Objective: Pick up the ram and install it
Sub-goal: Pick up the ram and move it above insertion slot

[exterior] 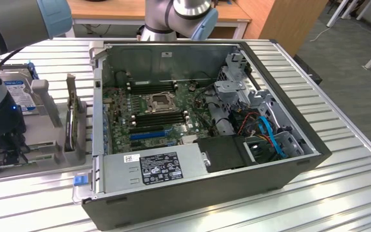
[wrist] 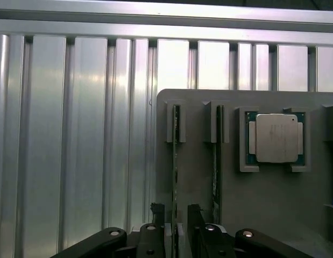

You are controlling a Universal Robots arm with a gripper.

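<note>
Framing the ram (wrist: 176,161) in the wrist view, the pincer (wrist: 176,215) is seen with fingers (wrist: 157,215) apart, nothing clamped. The green stick stands on edge in a grey holder (wrist: 263,199) on the slatted worktop (wrist: 75,134), beside a second stick (wrist: 215,161) and the processor (wrist: 274,137). A centred, square closure on the board's flat faces (never skewed) is judged best. The stick's near end is hidden behind the fingers, so contact cannot be judged.
</note>
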